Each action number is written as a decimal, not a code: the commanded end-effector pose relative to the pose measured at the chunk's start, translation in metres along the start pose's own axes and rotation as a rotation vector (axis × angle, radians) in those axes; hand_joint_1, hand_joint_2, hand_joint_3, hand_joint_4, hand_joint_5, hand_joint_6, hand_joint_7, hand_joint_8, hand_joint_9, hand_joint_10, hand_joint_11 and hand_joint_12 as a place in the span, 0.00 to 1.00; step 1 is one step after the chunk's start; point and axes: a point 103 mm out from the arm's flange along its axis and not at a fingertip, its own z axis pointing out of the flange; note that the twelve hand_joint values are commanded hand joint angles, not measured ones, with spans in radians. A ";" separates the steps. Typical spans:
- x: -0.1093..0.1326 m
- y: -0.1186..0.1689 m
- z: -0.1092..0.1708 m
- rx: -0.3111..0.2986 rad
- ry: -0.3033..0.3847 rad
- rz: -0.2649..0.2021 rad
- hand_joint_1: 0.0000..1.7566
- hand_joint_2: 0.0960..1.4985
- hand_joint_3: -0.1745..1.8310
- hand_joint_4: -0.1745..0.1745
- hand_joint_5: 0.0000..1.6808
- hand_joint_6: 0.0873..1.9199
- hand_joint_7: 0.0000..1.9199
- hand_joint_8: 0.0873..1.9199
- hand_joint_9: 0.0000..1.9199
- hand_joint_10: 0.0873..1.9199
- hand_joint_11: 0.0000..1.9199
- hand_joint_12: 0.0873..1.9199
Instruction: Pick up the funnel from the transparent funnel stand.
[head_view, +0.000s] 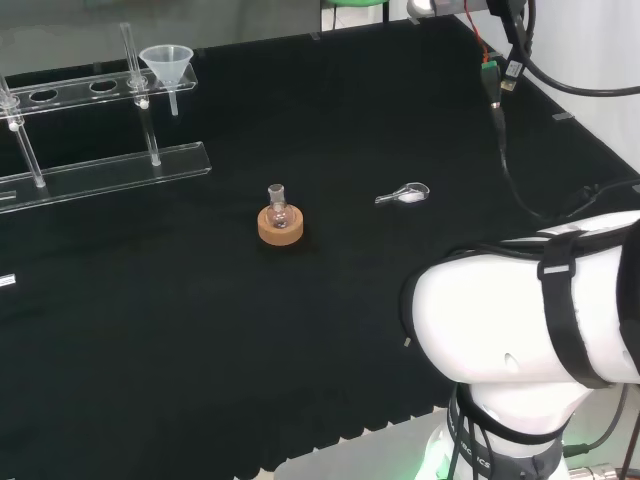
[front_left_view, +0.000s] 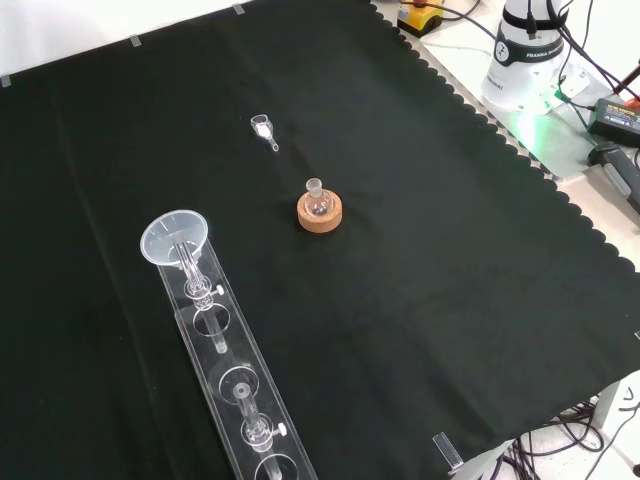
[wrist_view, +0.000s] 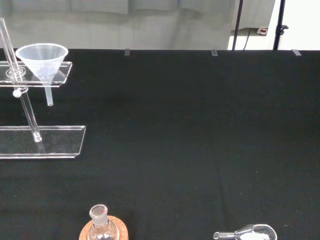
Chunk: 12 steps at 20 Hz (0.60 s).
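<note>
Funnel (head_view: 167, 60) seated in the end hole of the transparent funnel stand (head_view: 110, 170), at the stand's right end in the head view and its far end in the front view (front_left_view: 175, 238). Mouth up, stem hanging down through the upper shelf, tip clear of the base plate below. Clear plastic, cone wide and upright. Seen also from the wrist camera (wrist_view: 42, 57), on the shelf's last opening beside a thin upright glass tube.

Stand built of two clear plates holding slender glass tubes, laid along the black-clothed tabletop (head_view: 330, 330), with several more round holes along the upper plate.

Near the middle of the cloth, well apart from the stand, a small round-bottomed glass flask (head_view: 278, 207) sitting upright on a cork ring (head_view: 280, 227). Farther to the right in the head view, a small clear spoon-like scoop (head_view: 404, 194) lying flat, apart from the flask.

White arm link (head_view: 540, 320) bulking at the lower right of the head view. State of the hand: cannot tell whether spread or curled.
</note>
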 end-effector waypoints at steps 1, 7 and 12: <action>-0.002 0.001 0.001 -0.010 0.009 -0.001 0.11 0.41 0.32 0.61 0.09 0.07 0.00 0.00 0.00 0.14 0.00 0.52; 0.018 0.020 0.020 -0.039 0.034 -0.029 0.12 0.48 0.20 0.66 0.08 0.00 0.00 0.00 0.00 0.10 0.00 0.52; 0.035 0.048 0.028 -0.115 0.043 -0.089 0.12 0.49 0.17 0.69 0.05 0.00 0.00 0.00 0.00 0.02 0.00 0.47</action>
